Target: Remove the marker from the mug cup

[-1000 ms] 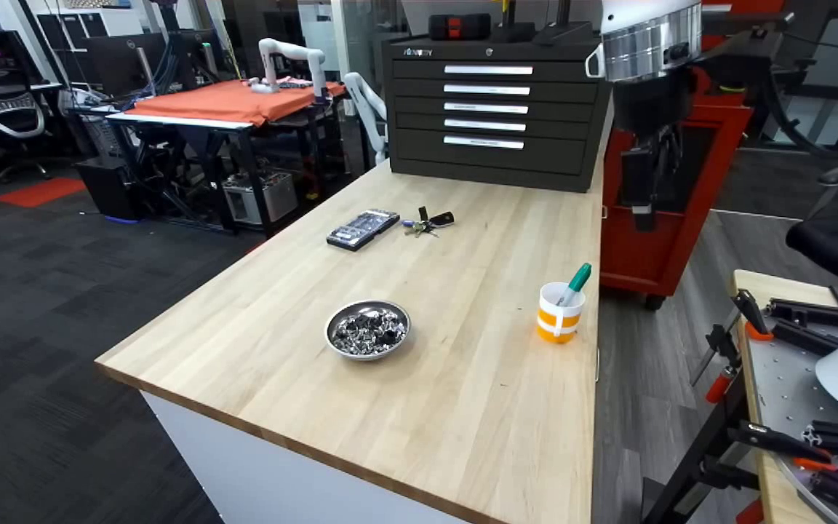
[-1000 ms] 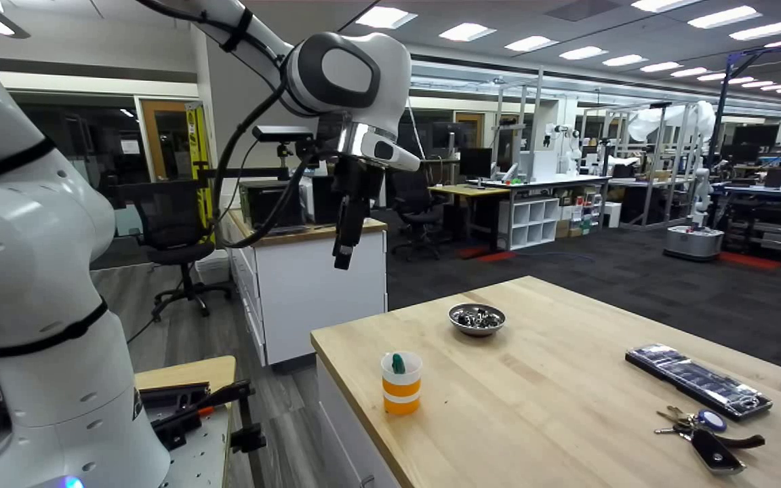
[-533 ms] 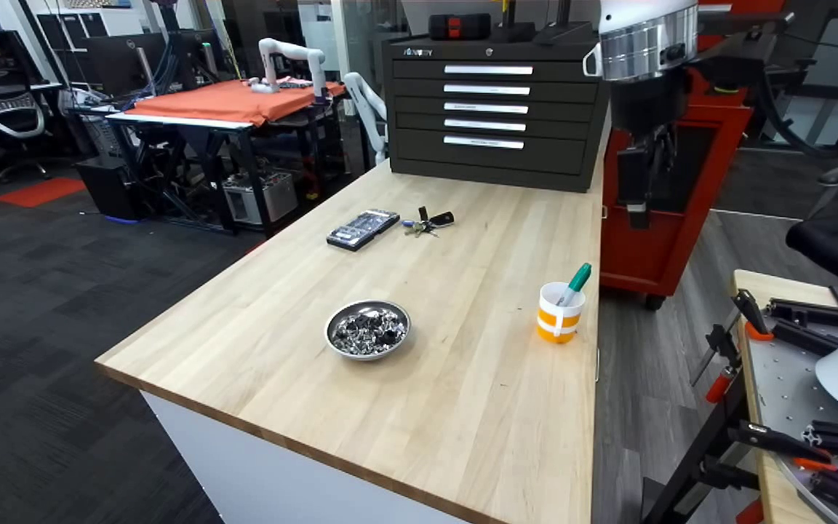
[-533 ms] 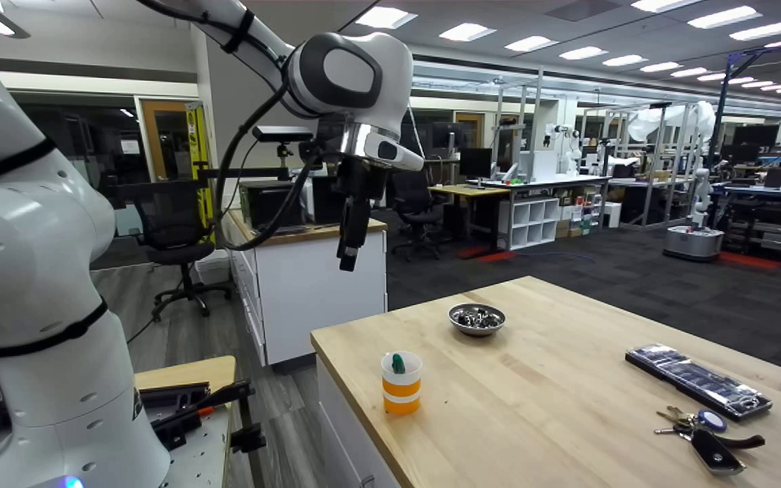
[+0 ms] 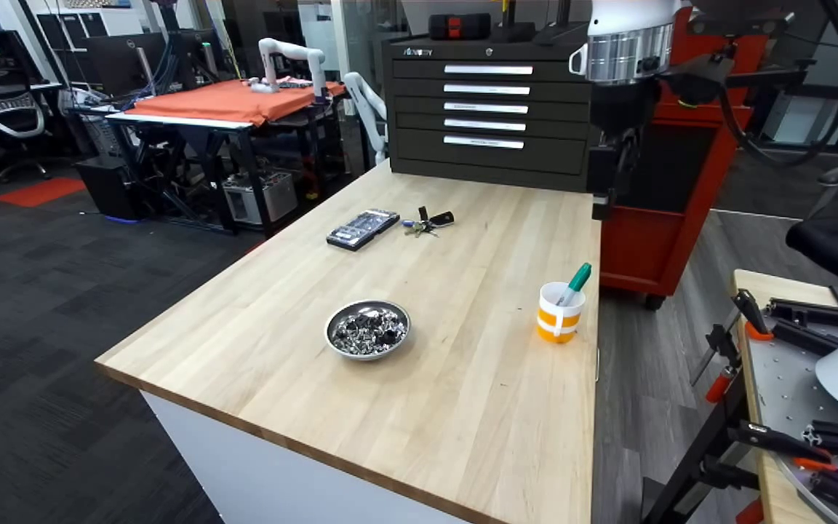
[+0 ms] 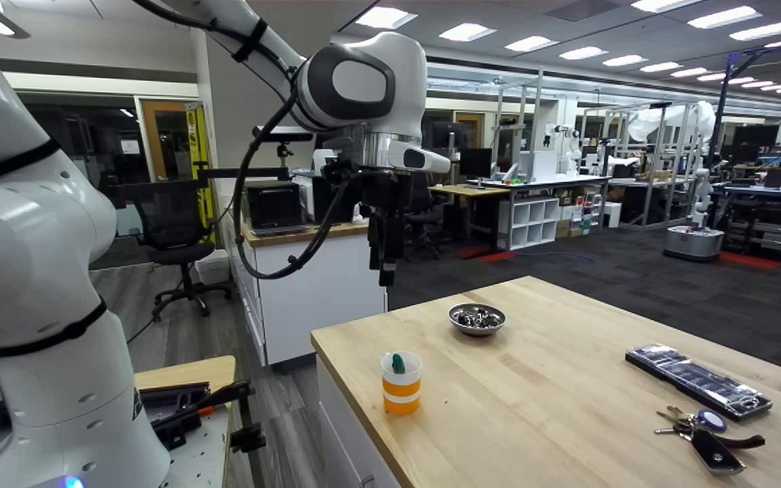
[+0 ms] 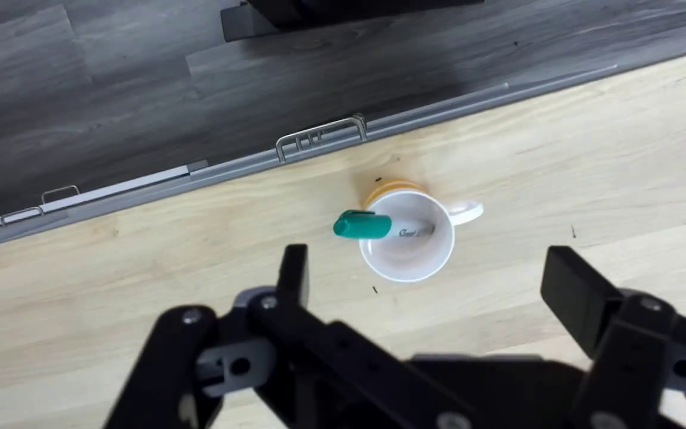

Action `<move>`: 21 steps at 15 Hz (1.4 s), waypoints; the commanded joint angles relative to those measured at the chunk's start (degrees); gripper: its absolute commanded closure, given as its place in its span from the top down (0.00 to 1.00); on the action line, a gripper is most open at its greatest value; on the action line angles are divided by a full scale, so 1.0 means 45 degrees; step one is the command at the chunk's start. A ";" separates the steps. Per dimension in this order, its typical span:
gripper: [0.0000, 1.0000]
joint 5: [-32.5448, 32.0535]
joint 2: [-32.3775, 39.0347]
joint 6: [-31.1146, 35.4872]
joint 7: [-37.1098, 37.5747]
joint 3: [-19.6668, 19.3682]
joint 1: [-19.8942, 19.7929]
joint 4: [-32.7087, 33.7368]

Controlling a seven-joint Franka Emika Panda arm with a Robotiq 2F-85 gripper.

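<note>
In an exterior view, the marker (image 5: 574, 284) was held in the mug (image 5: 548, 316) near the worktop's (image 5: 463, 407) right edge. The bowl (image 5: 350, 308) was set between mug and front-left corner. Near the left edge, the case (image 5: 363, 229) was laid left of the keys (image 5: 423, 224), before the tool chest (image 5: 492, 160).

In an exterior view the cup (image 6: 401, 391) hides most of the marker (image 6: 398, 364). In an exterior view the bits (image 5: 368, 333) in the bowl (image 5: 370, 357) are too small to tell, and the arm (image 5: 630, 57) is cut off at one o'clock. In the wrist view the gripper (image 7: 426, 280) is blurred, cropped at four and six.
</note>
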 commanded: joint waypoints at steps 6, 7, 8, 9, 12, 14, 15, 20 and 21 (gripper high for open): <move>1.00 0.0288 0.0259 0.3300 -0.1268 -0.1178 -0.0453 -0.1510; 1.00 0.0393 0.0285 0.3451 -0.1336 -0.1246 -0.0435 -0.1614; 1.00 0.0501 0.0290 0.3473 -0.1320 -0.1282 -0.0410 -0.1665; 1.00 0.0209 0.0319 0.2997 -0.1012 -0.1120 -0.0432 -0.1381; 1.00 0.0274 0.0325 0.3093 -0.1018 -0.1148 -0.0435 -0.1491; 1.00 0.0278 0.0324 0.3097 -0.1018 -0.1149 -0.0435 -0.1492; 1.00 0.0279 0.0324 0.3098 -0.1018 -0.1149 -0.0435 -0.1492; 1.00 0.0249 0.0666 0.3548 -0.1257 -0.1187 -0.0435 -0.1607; 1.00 0.0381 0.0821 0.3613 -0.1343 -0.1229 -0.0404 -0.1606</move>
